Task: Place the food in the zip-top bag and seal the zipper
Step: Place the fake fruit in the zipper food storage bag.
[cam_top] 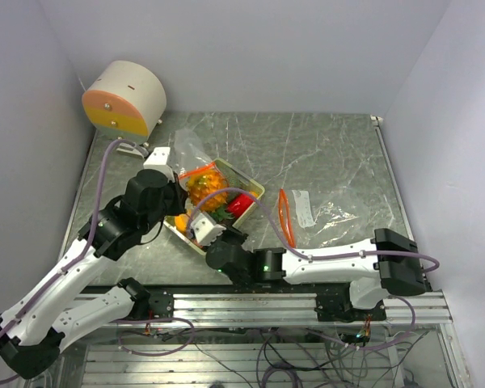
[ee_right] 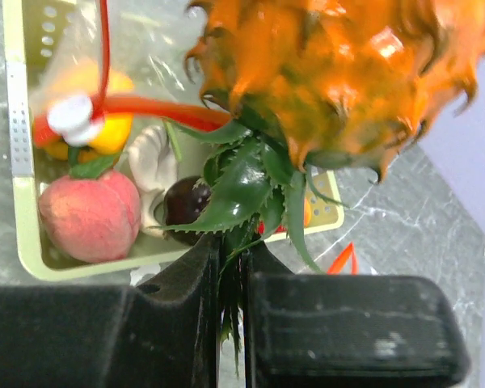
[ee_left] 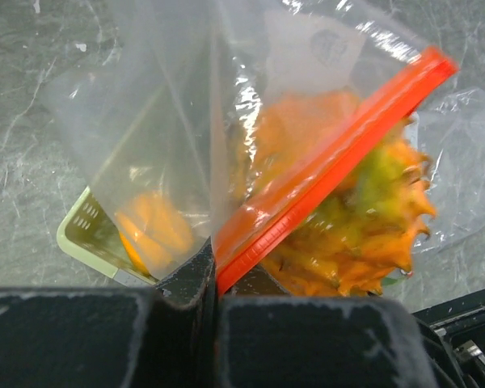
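1. Grey marbled surface (cam_top: 331,162) carries a pale green basket (ee_right: 20,162).
2. Left tool (ee_left: 214,279) is clamped on the zip-top bag (ee_left: 170,121) at its orange zipper (ee_left: 339,153).
3. Right tool (ee_right: 230,275) pinches the pineapple-like fruit (ee_right: 339,73) by its leaves (ee_right: 250,186), at the bag's mouth.
4. Hold the mouth taut and push the fruit deep before releasing.
5. Basket holds a pink piece (ee_right: 89,214) and white garlic (ee_right: 153,162).

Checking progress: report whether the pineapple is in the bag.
Partly in: the pineapple straddles the orange zipper; right gripper pinches its leaves.
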Motion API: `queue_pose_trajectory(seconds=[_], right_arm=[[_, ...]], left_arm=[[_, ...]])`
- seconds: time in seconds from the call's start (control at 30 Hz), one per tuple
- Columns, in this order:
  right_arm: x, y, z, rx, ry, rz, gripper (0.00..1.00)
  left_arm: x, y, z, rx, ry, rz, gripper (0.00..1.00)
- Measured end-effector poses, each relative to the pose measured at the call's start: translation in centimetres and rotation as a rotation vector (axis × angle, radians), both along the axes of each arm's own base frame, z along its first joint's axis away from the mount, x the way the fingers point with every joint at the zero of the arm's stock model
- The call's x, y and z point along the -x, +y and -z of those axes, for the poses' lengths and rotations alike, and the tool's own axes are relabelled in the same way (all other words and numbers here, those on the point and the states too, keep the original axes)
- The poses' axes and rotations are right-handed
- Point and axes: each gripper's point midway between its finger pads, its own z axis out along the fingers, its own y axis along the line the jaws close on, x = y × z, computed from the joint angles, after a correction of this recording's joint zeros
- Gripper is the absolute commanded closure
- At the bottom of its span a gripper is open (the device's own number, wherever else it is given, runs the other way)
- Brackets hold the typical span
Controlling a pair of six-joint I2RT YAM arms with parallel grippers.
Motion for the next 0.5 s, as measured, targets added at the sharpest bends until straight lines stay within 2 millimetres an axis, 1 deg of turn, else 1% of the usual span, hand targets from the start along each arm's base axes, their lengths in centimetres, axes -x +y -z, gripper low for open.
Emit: queue_pose_trajectory(seconds=[0.13, 0.27, 0.4, 0.5], right_arm=[[-0.5, 1.4, -1.1, 0.075, -0.025, 0.024, 1.00], [-0.5, 1.9, -0.9, 0.153, -0.010, 0.037, 1.00], [0.6, 2.4, -0.5, 0.151, 0.068, -0.041, 1.00], [2.0, 2.5, -1.2, 0.080, 0.143, -0.140, 1.00]], left_arm=[[-0.4, -0.2, 0.7, -0.034, 0.025, 0.003, 0.93], [-0.5, 0.1, 1.5, -0.070, 0.043, -0.006, 0.93], [-0.4, 0.2, 1.9, -0.080, 0.053, -0.006, 0.93], [-0.2, 0.3, 2.3, -0.083, 0.057, -0.005, 0.93]])
